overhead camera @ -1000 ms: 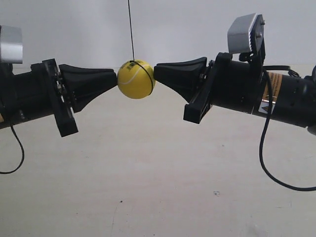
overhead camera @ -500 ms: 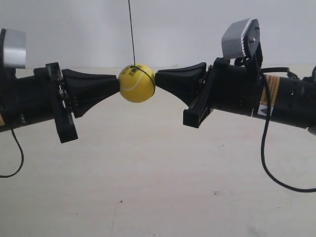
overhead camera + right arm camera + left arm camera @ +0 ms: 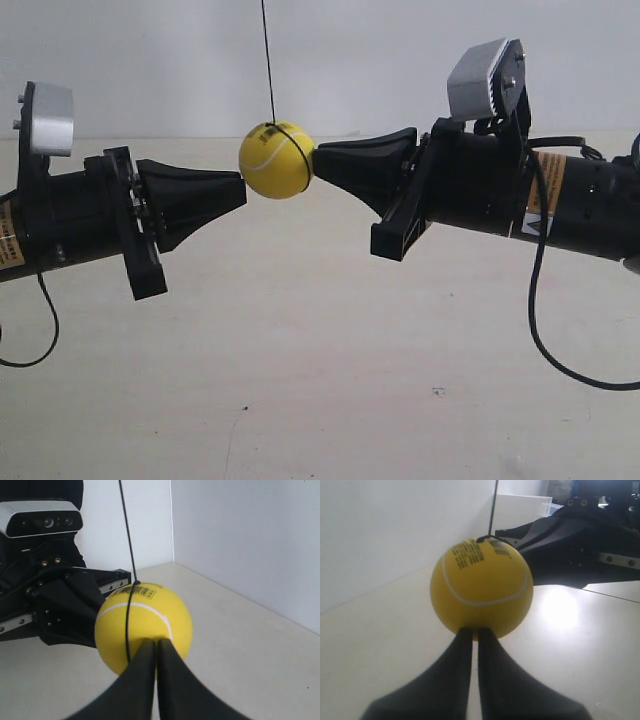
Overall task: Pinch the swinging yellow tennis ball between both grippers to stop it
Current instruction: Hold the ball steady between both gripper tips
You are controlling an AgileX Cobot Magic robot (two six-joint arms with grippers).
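The yellow tennis ball (image 3: 276,160) hangs on a thin black string (image 3: 268,60) between two black wedge-jawed grippers. The right gripper (image 3: 316,155), on the arm at the exterior view's right, is shut and its tip touches the ball's side. The left gripper (image 3: 243,188), on the arm at the exterior view's left, is shut too, with its tip against the ball's lower edge. In the left wrist view the ball (image 3: 481,587) sits just beyond the shut left gripper (image 3: 475,631). In the right wrist view the ball (image 3: 150,617), with its string loop, rests on the shut right gripper (image 3: 157,642).
A beige tabletop (image 3: 320,380) lies well below the ball, with a white wall behind it. A black cable (image 3: 535,330) loops under the arm at the exterior view's right. Each arm carries a silver-grey camera box (image 3: 485,75).
The arm at the exterior view's left has shifted right and tilted, and its tip has slid from the ball's middle to its lower edge. The ball has risen slightly. The other arm has hardly moved.
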